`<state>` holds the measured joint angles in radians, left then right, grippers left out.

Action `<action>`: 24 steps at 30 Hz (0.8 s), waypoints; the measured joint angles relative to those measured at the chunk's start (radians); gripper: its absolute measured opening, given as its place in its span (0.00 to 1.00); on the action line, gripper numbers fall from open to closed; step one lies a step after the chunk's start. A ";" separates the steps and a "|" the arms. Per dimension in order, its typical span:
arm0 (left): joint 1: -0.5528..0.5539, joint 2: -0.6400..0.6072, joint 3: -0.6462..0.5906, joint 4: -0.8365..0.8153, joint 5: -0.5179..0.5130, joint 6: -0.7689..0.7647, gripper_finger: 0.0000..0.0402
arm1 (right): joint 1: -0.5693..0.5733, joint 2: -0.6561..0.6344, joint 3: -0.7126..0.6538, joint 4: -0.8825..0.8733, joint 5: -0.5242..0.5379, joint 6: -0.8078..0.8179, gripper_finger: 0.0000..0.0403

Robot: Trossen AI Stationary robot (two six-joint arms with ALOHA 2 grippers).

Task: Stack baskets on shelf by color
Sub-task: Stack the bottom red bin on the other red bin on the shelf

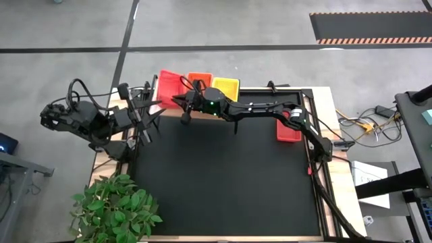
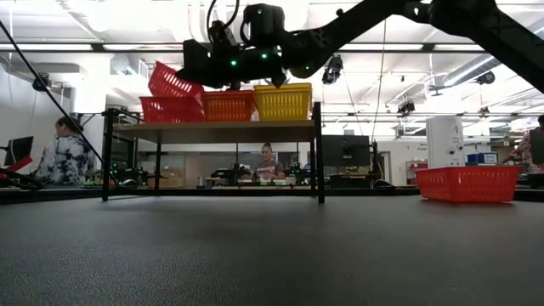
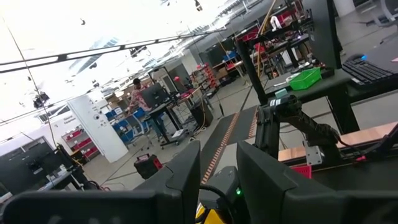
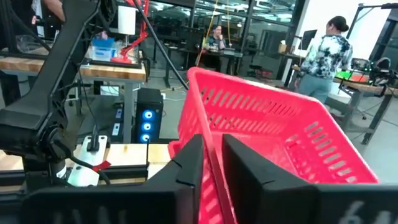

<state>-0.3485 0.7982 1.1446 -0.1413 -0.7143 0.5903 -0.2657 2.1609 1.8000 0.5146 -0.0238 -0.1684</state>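
The wooden shelf [image 2: 229, 132] stands on black legs at the mat's far edge. On it sit a red basket [image 2: 168, 110], an orange basket [image 2: 228, 105] and a yellow basket [image 2: 282, 100], left to right. My right gripper [image 1: 182, 101] reaches over the shelf's left part and is shut on a second red basket [image 1: 170, 85], which is tilted above the first one [image 2: 174, 82]. A third red basket [image 1: 289, 128] rests flat on the mat's right side. My left gripper [image 1: 144, 120] waits open by the table's left edge, pointing up into the room [image 3: 217, 180]. My right gripper [image 4: 212, 168] pinches the tilted red basket's side wall at its rim [image 4: 210, 149], one finger [image 4: 249, 171] inside the basket and one finger [image 4: 186, 165] outside. The basket is tilted, its far end raised; its low edge is at the red basket on the shelf.
A potted plant [image 1: 115, 206] stands at the table's near left corner. The black mat [image 1: 223, 175] lies in front of the shelf. Cables and a stand [image 1: 364, 125] are off the right edge. People sit and stand in the room beyond [image 2: 64, 157].
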 joint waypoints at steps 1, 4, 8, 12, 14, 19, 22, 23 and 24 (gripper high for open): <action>0.000 0.000 0.000 0.000 0.000 0.000 0.22 | 0.000 0.000 0.000 0.000 0.000 0.002 0.14; 0.000 0.000 0.000 0.000 0.000 0.000 0.22 | 0.000 0.000 0.000 -0.001 0.000 0.012 0.22; 0.000 0.000 -0.002 -0.015 0.000 0.000 0.22 | 0.002 -0.013 0.000 -0.009 -0.001 0.012 0.31; 0.000 0.003 -0.015 -0.032 -0.001 -0.008 0.22 | 0.014 -0.075 -0.001 -0.083 -0.011 -0.018 0.35; 0.000 0.007 -0.029 -0.032 -0.003 -0.008 0.22 | 0.019 -0.129 -0.001 -0.179 -0.023 -0.052 0.36; 0.000 0.032 -0.072 -0.034 -0.024 -0.034 0.22 | 0.035 -0.315 -0.001 -0.542 -0.037 -0.174 0.32; 0.002 0.062 -0.089 -0.034 -0.029 -0.035 0.22 | 0.041 -0.435 -0.001 -0.778 -0.037 -0.203 0.27; 0.002 0.074 -0.093 -0.036 -0.030 -0.036 0.21 | 0.042 -0.471 -0.001 -0.856 -0.037 -0.207 0.25; 0.003 0.087 -0.094 -0.035 -0.029 -0.041 0.20 | 0.044 -0.506 -0.001 -0.936 -0.037 -0.207 0.23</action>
<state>-0.3450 0.8850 1.0504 -0.1764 -0.7437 0.5495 -0.2213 1.6554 1.7992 -0.4212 -0.0608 -0.3750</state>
